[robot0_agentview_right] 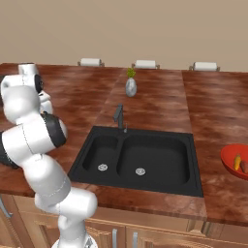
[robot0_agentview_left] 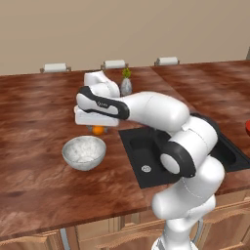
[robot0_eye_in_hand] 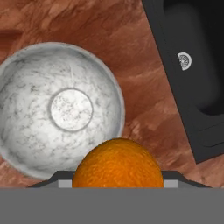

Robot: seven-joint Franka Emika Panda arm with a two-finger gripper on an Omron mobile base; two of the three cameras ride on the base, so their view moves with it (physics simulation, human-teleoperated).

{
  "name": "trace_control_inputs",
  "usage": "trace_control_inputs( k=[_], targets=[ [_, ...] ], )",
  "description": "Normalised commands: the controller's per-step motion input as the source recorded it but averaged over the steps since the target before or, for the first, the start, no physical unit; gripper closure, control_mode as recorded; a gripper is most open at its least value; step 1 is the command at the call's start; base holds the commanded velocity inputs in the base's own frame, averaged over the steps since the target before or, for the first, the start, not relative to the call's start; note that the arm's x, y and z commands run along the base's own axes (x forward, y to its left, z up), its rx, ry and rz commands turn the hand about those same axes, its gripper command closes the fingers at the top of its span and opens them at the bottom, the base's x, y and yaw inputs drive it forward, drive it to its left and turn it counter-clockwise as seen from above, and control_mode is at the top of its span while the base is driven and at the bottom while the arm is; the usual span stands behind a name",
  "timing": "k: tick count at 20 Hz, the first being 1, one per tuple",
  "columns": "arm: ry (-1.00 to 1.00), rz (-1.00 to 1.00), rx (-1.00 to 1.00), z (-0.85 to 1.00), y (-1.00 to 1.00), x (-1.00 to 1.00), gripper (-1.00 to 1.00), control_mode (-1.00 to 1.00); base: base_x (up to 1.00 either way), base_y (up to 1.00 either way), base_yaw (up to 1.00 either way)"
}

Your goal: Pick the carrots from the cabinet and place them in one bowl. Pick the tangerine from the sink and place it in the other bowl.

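Tangerine (robot0_eye_in_hand: 118, 162) hides the pincer (robot0_eye_in_hand: 118, 183) tips above whitish-grey bowl (robot0_eye_in_hand: 26, 109).

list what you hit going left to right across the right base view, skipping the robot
faucet → small vase with a green sprig → sink → red bowl → the carrots lying in it, at the right edge

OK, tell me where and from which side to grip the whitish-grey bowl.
Probably the whitish-grey bowl is best pinched at its thin rim from above, one finger inside: it sits upright on the counter, and its rounded wall looks too wide to span.
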Motion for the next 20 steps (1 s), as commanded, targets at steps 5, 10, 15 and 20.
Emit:
trace_control_inputs(
  k=[5, 10, 15, 20],
  targets=[
    [0.0, 0.0, -0.03, -0.02, 0.23, 0.17, 1.0, -1.0, 0.0, 0.0, 0.0],
    [0.0, 0.0, -0.02, -0.05, 0.25, 0.18, 1.0, -1.0, 0.0, 0.0, 0.0],
    [0.0, 0.0, 0.0, -0.12, 0.22, 0.09, 1.0, -1.0, 0.0, 0.0, 0.0],
    [0.0, 0.0, 0.0, -0.18, 0.19, 0.01, 1.0, -1.0, 0.0, 0.0, 0.0]
  ],
)
